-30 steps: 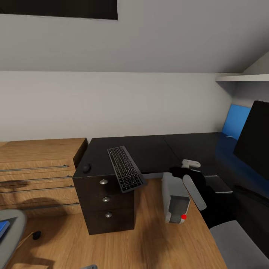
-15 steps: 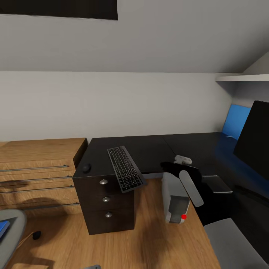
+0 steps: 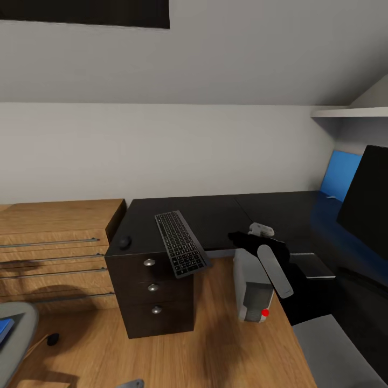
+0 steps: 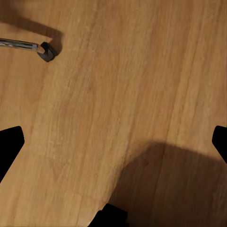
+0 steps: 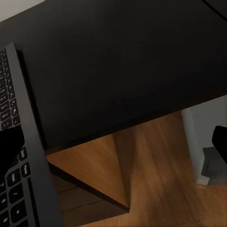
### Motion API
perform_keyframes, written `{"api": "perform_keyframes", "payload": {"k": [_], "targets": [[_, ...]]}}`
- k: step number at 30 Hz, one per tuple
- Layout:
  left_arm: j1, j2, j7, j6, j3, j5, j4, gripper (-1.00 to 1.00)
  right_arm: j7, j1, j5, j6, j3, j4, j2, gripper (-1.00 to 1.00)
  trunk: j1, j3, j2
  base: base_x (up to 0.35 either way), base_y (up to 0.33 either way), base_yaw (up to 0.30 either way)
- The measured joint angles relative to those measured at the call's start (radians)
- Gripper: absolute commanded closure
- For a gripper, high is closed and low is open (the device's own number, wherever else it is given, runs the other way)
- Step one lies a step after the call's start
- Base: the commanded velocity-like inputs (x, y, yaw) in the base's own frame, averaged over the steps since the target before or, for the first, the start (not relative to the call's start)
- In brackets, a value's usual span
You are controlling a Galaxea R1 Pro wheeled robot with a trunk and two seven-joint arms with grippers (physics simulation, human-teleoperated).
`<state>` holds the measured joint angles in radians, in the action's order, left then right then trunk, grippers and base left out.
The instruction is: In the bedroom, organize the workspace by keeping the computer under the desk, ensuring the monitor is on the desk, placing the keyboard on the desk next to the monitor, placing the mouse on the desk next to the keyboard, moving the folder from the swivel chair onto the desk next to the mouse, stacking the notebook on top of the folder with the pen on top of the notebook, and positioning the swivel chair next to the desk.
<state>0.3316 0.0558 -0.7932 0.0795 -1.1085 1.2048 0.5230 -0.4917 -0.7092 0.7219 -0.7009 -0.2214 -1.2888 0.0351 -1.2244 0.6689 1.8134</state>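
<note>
Head view: right hand moved toward keyboard.

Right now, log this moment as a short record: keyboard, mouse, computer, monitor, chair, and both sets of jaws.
keyboard: on the desk, near end overhanging the front edge
mouse: on the desk, left of the keyboard, apart from it
computer: on the wooden floor in the desk's corner recess
monitor: at the right
swivel chair: seat corner at lower left, blue folder on it
left gripper: jaws open, over floor
right gripper: jaws open, facing the desk edge
</note>
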Motion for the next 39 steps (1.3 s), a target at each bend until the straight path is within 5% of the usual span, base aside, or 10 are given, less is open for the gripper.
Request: {"api": "perform_keyframes", "payload": {"k": [11,23,39], "targets": [[0.0,0.0,0.0,0.002,0.0,0.0,0.0,-1.0,-0.001,0.0,0.004,0.001,-0.002,0.001,-0.004,-1.0,0.0,-0.002,0.0,0.0,0.0,-0.039],[0.0,0.0,0.0,0.002,-0.002,0.001,-0.001,-1.0,-0.001,0.0,0.086,0.0,-0.002,0.0,-0.004,-1.0,0.0,-0.015,0.0,0.0,0.0,-0.195],[0.0,0.0,-0.001,0.004,-0.001,0.001,-0.001,-1.0,-0.001,0.005,0.091,0.001,-0.001,0.007,-0.004,-1.0,0.0,-0.02,0.0,0.0,0.136,-0.064]]}}
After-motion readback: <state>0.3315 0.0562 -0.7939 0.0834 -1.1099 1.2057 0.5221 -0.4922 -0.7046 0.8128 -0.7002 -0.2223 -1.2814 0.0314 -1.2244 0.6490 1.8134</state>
